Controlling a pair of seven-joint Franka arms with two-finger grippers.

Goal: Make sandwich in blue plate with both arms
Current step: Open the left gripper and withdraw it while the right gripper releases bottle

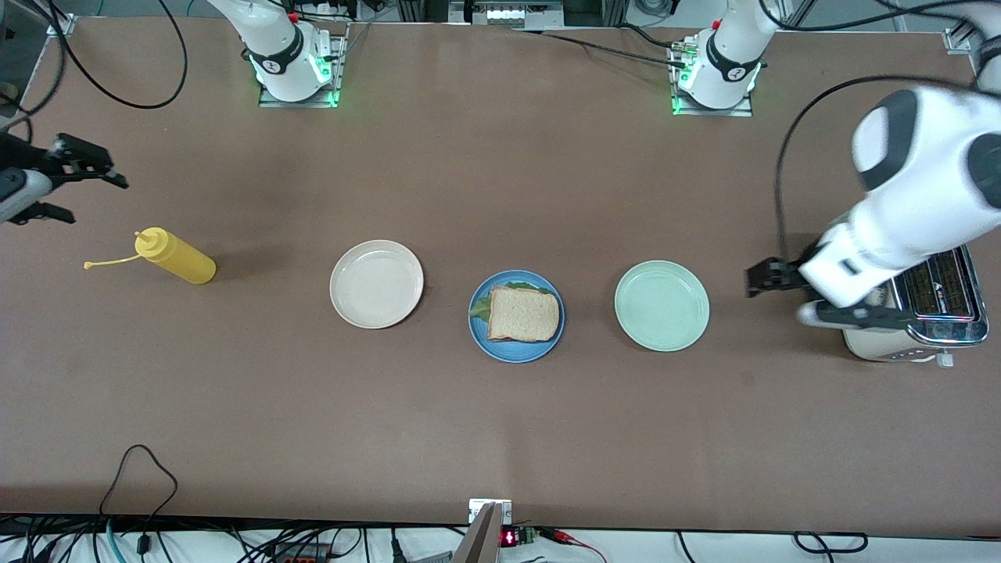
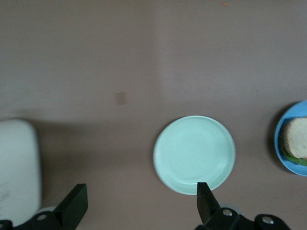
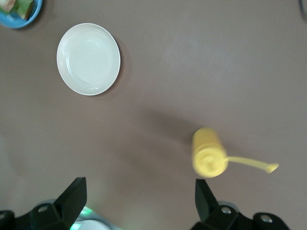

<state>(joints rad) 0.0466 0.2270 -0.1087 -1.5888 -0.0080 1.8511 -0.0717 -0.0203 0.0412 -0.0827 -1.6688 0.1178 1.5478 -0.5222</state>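
Observation:
The sandwich point(image 1: 522, 314) lies on the blue plate point(image 1: 479, 336) at mid-table, a bread slice on top and green lettuce point(image 1: 480, 307) showing at its edge. My left gripper point(image 1: 774, 301) hangs open and holds nothing, over bare table between the mint-green plate point(image 1: 661, 305) and the toaster point(image 1: 931, 313). The left wrist view shows my left gripper point(image 2: 140, 189) with its fingers wide apart, the mint-green plate point(image 2: 194, 153) under one finger and the sandwich point(image 2: 296, 139) at the edge. My right gripper point(image 1: 92, 199) is open and holds nothing, raised at the right arm's end of the table near the yellow bottle point(image 1: 176, 256).
A cream-white plate point(image 1: 376, 283) sits beside the blue plate toward the right arm's end. The yellow squeeze bottle point(image 3: 209, 152) stands upright with its cap tether trailing. The cream-white plate point(image 3: 88, 58) also shows in the right wrist view, and the toaster point(image 2: 17, 167) in the left wrist view.

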